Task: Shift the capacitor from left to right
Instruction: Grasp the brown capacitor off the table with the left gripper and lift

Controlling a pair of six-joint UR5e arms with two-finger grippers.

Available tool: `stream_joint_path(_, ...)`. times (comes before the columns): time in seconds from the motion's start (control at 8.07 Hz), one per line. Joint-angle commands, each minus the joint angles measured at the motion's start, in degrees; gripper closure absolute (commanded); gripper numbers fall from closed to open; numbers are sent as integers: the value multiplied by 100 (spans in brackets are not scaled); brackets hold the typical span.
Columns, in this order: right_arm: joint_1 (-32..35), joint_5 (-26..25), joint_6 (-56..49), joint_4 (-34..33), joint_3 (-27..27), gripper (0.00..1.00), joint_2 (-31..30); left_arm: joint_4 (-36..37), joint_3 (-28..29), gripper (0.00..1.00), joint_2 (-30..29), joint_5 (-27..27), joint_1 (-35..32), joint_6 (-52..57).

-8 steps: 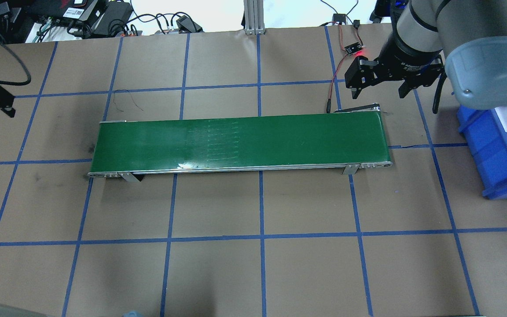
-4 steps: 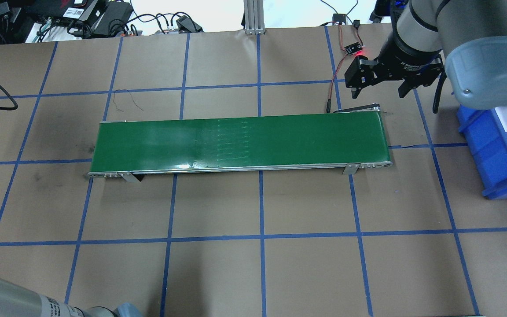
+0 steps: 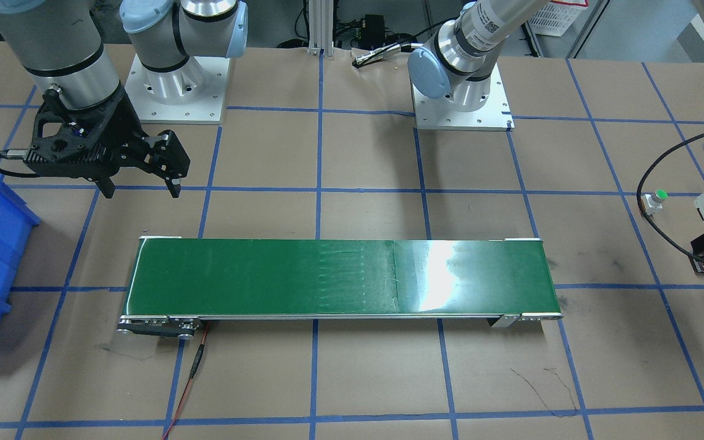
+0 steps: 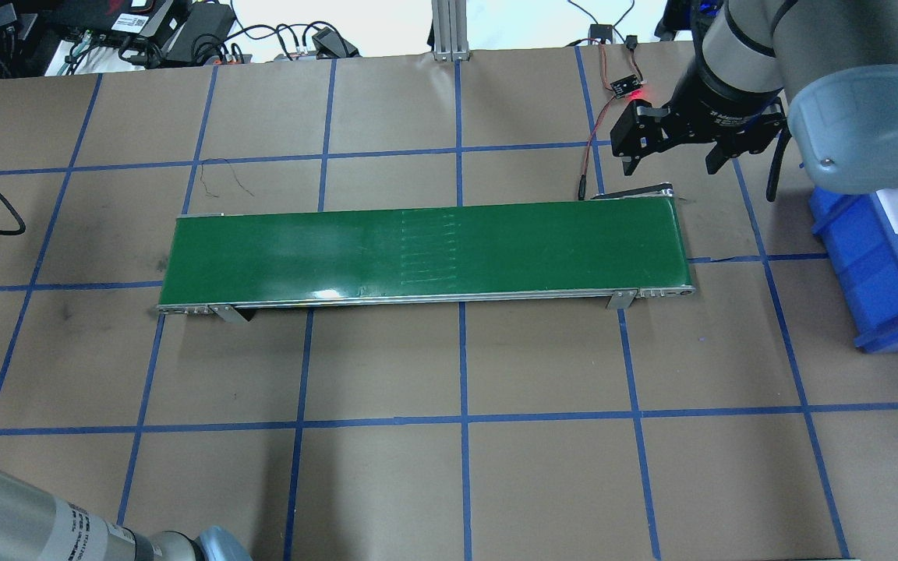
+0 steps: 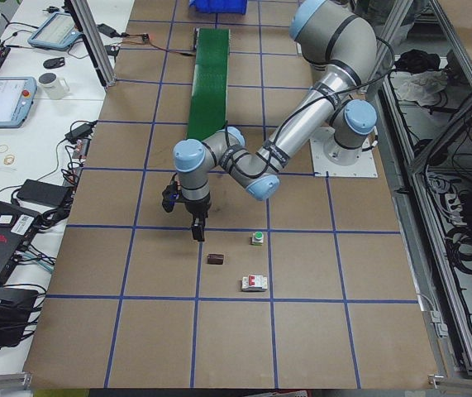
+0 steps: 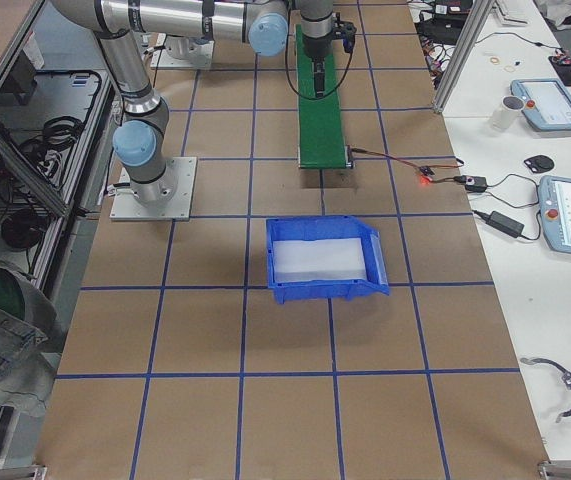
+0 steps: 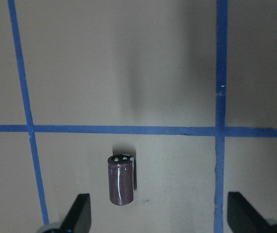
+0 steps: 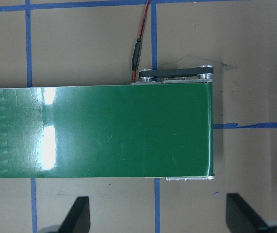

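Since my left gripper hangs spread wide and the capacitor lies sideways on the table, off-centre below the jaws, I'd centre first, then drop and pinch across its barrel.

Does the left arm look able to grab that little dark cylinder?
Probably yes: the left gripper hangs open just over the capacitor, and nothing close by blocks the way.
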Motion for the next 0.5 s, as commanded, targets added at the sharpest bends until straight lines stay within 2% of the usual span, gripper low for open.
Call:
stream_joint_path(0.0,-1,-1,-5,2,0,0,0,178,-3,0,-209,-378,364,458)
stream_joint_path(0.37,8,-1,-5,11,9,0,0,397,-3,0,-525,-545,479,450)
